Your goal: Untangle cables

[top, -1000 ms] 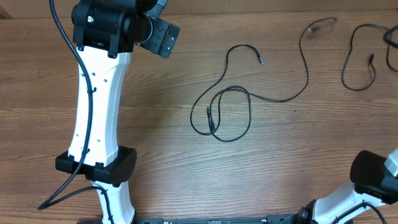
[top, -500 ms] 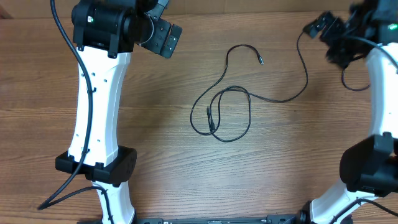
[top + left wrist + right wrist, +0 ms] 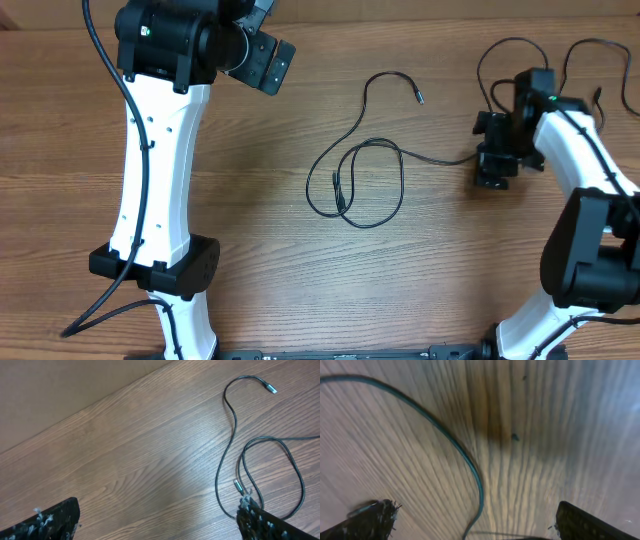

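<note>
Right claw (image 3: 472, 521) wide open and empty above a cable (image 3: 470, 461); left claw (image 3: 155, 516) likewise.

A wood-grain table (image 3: 260, 240) fills the view.

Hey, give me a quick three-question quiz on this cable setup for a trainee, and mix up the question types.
1. True or false: the right tool sits above a strand of the looped cable.
2. In the left wrist view, the left tool is: A) shut on a plug, B) open, holding nothing, C) gripping the loop.
3. Fill in: the table surface is made of ___.
Key: 1 true; 2 B; 3 wood.
</note>
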